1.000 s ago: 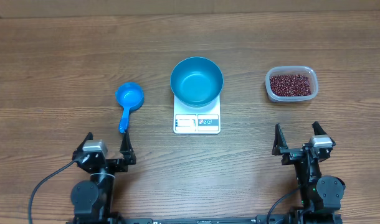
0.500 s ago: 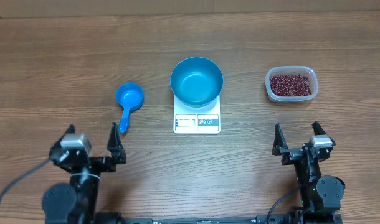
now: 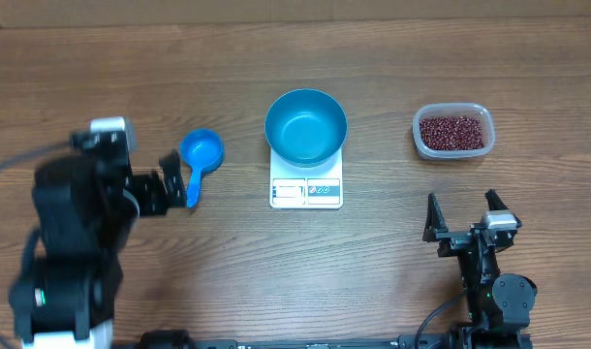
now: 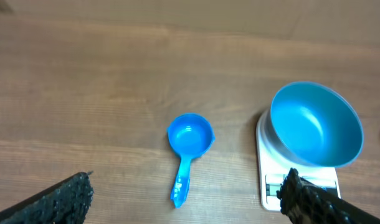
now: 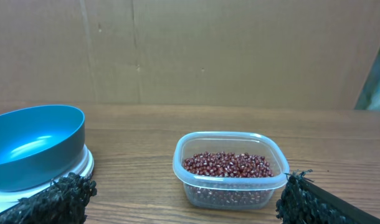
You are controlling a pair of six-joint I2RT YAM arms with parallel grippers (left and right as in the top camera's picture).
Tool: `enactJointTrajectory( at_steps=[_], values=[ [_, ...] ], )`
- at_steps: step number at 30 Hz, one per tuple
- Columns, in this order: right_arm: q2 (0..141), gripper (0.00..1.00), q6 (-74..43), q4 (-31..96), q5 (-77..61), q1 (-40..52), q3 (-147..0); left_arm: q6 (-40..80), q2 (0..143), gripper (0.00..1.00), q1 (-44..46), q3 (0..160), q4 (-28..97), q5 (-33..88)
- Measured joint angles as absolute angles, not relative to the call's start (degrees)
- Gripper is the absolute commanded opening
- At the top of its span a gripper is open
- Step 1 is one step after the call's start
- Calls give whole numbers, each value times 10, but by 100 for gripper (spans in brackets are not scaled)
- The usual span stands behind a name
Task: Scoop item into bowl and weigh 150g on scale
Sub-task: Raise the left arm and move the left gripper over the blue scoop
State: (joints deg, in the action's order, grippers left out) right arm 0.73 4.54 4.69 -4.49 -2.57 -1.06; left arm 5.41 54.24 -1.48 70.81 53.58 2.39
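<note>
Likely step: grasp the scoop [image 4: 190, 134], centre left. The left pincer [image 4: 187, 186] hovers near it, jaws apart; align them across the handle before descending. The bowl [image 3: 306, 126] sits empty on the scale [image 3: 306, 192], centre. The beans [image 3: 454, 132] fill the tub [image 3: 419, 126], upper right. The right pincer [image 3: 462, 218] is spread.

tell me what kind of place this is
Likely a robot lab or test bench, not a home kitchen: a wood-grain table, a plain cardboard backdrop, and a scale with a bowl on it.
</note>
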Motion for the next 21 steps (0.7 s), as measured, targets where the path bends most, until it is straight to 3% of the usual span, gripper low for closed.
enactJointTrajectory(
  at_steps=[13, 14, 16, 17, 18, 19, 21],
  values=[
    [7, 100, 45, 47, -45, -26, -11, 54, 813, 100, 8, 907, 714, 17],
    [7, 100, 45, 47, -45, -26, -11, 53, 827, 92, 13, 907, 715, 16],
    [7, 100, 45, 47, -45, -26, -11, 47, 853, 52, 21, 907, 716, 15],
    [7, 100, 45, 47, -45, -26, -11, 43, 865, 39, 23, 907, 716, 14],
    [7, 100, 45, 47, -45, -26, -11, 41, 879, 35, 26, 907, 716, 13],
    [7, 100, 45, 47, -45, -26, -11, 40, 887, 41, 27, 907, 716, 13],
    [7, 100, 45, 47, -45, -26, -11, 31, 905, 77, 28, 908, 716, 13]
  ],
)
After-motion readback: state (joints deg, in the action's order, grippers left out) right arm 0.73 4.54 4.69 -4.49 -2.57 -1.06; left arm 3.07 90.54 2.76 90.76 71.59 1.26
